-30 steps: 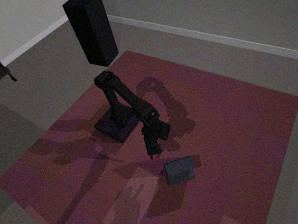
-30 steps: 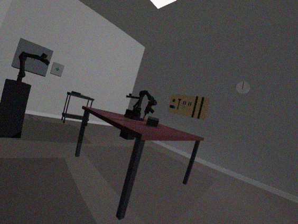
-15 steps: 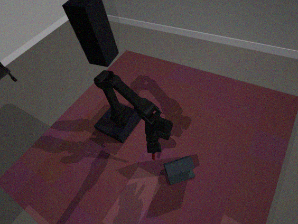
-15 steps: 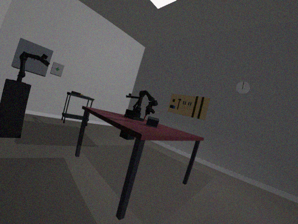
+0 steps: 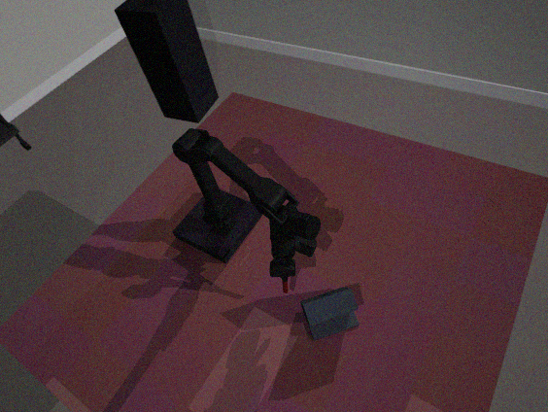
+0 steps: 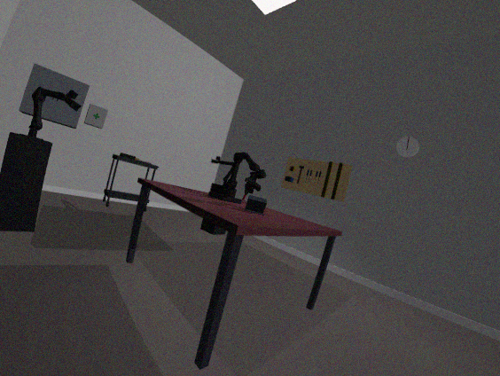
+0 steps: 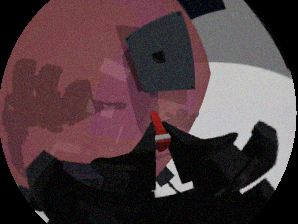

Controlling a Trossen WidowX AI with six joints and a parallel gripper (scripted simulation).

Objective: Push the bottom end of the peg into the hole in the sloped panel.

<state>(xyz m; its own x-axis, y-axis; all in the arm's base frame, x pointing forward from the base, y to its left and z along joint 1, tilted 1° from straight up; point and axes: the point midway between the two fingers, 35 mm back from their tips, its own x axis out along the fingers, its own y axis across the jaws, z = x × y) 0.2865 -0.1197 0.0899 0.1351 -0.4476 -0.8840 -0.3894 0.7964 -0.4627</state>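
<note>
My arm rises from its base, folds at the elbow high near the back, then reaches forward and down over the table. The wrist pitches downward, so my gripper points at the surface, tilted slightly forward. Its fingers are closed tight on the red peg, whose lower end sticks out below the tips. From the wrist view I see both dark fingers flanking the peg.
</note>
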